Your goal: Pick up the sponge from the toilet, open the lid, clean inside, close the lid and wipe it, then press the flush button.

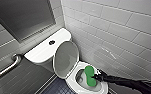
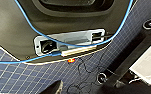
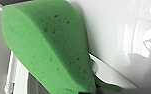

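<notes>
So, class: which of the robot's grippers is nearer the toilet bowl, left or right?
Right. The right gripper holds the sponge over the toilet bowl. The left arm seems well away: its wrist camera faces the robot's base and floor tiles.

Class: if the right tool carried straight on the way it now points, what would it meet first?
Beyond the sponge that the right tool holds, probably the inner bowl wall of the toilet; depth is unclear.

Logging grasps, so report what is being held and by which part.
The right gripper holds the sponge by its edge nearest the arm; the rest of the pad juts out over the open toilet bowl.
</notes>
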Controlling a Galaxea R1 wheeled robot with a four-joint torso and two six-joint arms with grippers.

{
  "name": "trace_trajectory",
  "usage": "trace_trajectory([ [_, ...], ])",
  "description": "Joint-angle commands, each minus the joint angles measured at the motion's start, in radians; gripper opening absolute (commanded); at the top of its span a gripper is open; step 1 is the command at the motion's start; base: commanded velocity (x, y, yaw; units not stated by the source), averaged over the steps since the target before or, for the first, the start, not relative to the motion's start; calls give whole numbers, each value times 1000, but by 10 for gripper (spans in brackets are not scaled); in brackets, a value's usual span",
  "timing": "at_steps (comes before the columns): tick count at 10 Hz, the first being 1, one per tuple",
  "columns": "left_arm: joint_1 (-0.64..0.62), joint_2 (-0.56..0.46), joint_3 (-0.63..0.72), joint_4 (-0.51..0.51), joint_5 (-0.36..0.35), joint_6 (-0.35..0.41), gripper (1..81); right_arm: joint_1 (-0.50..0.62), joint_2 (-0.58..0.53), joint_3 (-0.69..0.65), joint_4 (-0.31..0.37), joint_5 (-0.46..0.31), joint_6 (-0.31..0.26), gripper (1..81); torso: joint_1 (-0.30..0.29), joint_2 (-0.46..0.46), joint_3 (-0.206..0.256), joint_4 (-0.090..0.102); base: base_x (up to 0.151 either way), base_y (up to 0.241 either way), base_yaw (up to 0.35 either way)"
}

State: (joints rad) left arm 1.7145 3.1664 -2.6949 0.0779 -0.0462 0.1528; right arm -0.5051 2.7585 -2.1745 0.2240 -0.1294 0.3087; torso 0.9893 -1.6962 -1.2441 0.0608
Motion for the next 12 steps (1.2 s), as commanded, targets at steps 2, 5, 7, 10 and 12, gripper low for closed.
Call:
trace_trajectory([
  [2, 58, 12, 9, 5, 101, 4, 811, 162, -129, 180, 75, 2, 56, 10, 0, 0, 0, 0, 0, 0, 0],
  [5, 57, 14, 9, 5, 101, 4, 811, 187, -191, 282, 75, 1, 56, 10, 0, 0, 0, 0, 0, 0, 0],
  [7, 55, 17, 9, 6, 101, 4, 811, 179, -251, 338, 77, 5, 56, 10, 0, 0, 0, 0, 0, 0, 0],
  [10, 54, 20, 9, 6, 100, 5, 811, 99, -296, 377, 80, 62, 56, 10, 0, 0, 0, 0, 0, 0, 0],
  [12, 54, 23, 9, 11, 101, 5, 811, 69, -310, 397, 80, 77, 56, 10, 0, 0, 0, 0, 0, 0, 0],
])
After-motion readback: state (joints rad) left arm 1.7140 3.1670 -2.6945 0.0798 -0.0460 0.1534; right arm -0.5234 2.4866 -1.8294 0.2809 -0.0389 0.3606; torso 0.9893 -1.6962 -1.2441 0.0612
